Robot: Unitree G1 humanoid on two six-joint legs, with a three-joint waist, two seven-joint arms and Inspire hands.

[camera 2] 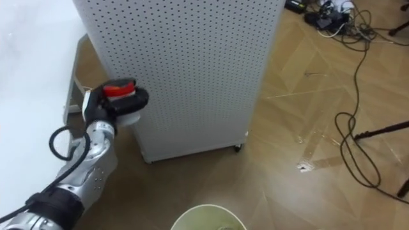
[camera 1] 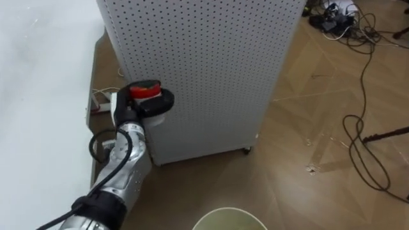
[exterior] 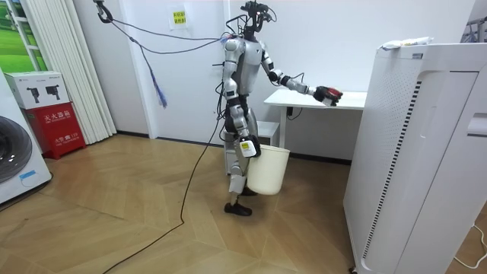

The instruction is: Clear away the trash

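- Pale bucket (camera 1: 230, 219) sits nearest, below the left hand and to its right, close against the robot's body. In the room view the right hand (exterior: 245, 148) is at its rim; whether it grips I cannot tell.
- Left hand (camera 1: 155, 102) is stretched forward, curled round the garbage, a red-capped white container (camera 1: 144, 90) held upright, cap on top.
- Dropping it likely means drawing that hand back, rightward and down over the bucket.
- White table (camera 1: 38, 96) lies to the hand's left, perforated white cabinet (camera 1: 211, 64) beyond it.
- No legible writing shows on the container.
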